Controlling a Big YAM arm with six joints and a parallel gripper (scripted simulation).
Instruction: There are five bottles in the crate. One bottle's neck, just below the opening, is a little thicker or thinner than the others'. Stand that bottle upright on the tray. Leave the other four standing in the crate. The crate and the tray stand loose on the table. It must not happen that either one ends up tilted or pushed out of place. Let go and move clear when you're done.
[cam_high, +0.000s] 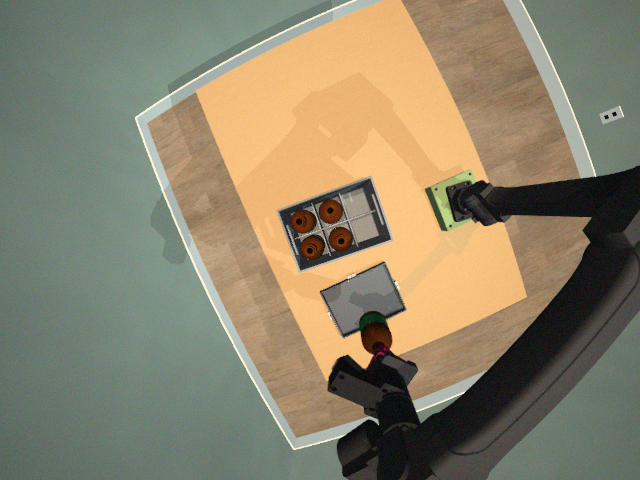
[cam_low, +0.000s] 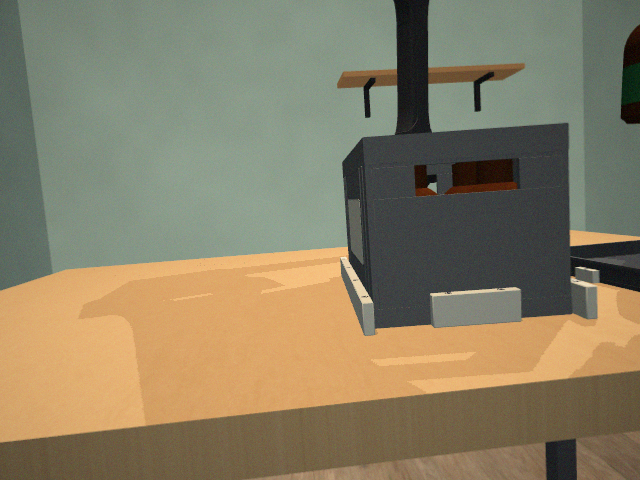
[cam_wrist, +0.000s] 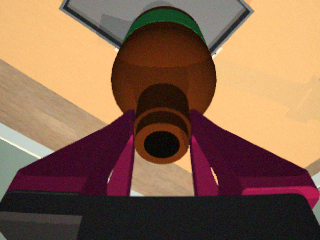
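My gripper (cam_high: 379, 352) (cam_wrist: 162, 119) is shut on the neck of a brown bottle (cam_high: 376, 335) (cam_low: 631, 85) (cam_wrist: 162, 65) with a green band. The bottle hangs roughly upright in the air, well above table height; its opening faces the wrist camera. The grey tray (cam_high: 337, 305) (cam_low: 610, 251) (cam_wrist: 95, 9) lies below and beyond it in the wrist view. The dark grey crate (cam_high: 379, 206) (cam_low: 465, 242) stands beside the tray. Several brown bottles (cam_high: 303, 221) (cam_high: 330, 211) (cam_high: 312, 247) (cam_high: 340, 239) stand in its left and middle columns; the two right cells are empty. Their necks are too small to compare.
Pale blocks (cam_low: 475, 308) sit around the crate's foot. The arm's green base plate (cam_high: 438, 209) is right of the crate in the top view, and the arm (cam_high: 558, 330) curves around the table's right side. A wall shelf (cam_low: 444, 76) is in the background.
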